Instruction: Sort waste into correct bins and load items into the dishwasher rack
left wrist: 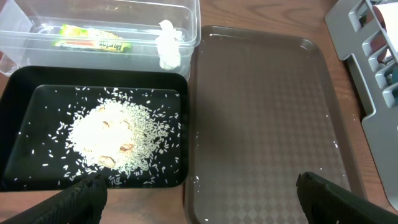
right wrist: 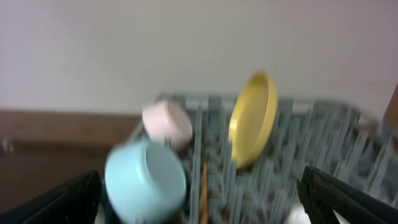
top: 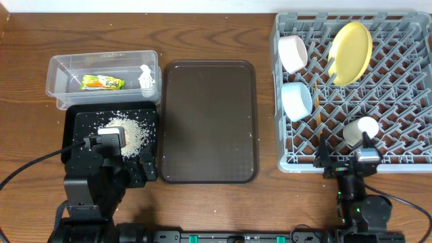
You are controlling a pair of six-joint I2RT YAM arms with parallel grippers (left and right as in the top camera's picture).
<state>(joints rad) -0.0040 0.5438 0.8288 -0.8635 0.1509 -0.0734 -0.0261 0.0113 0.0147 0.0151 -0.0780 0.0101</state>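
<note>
R pincer [right wrist: 200,186] wide open, empty; cup [top: 361,128] just ahead in rack [top: 405,162]. L pincer [left wrist: 199,182] open, empty; rice [left wrist: 115,134] ahead-left. Sorting looks done, so back out straight w/o clipping pegs.

Overhead straight down; R wrist low, forward; L wrist down from above

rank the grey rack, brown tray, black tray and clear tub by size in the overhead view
1. grey rack
2. brown tray
3. black tray and clear tub: too alike to rank
</note>
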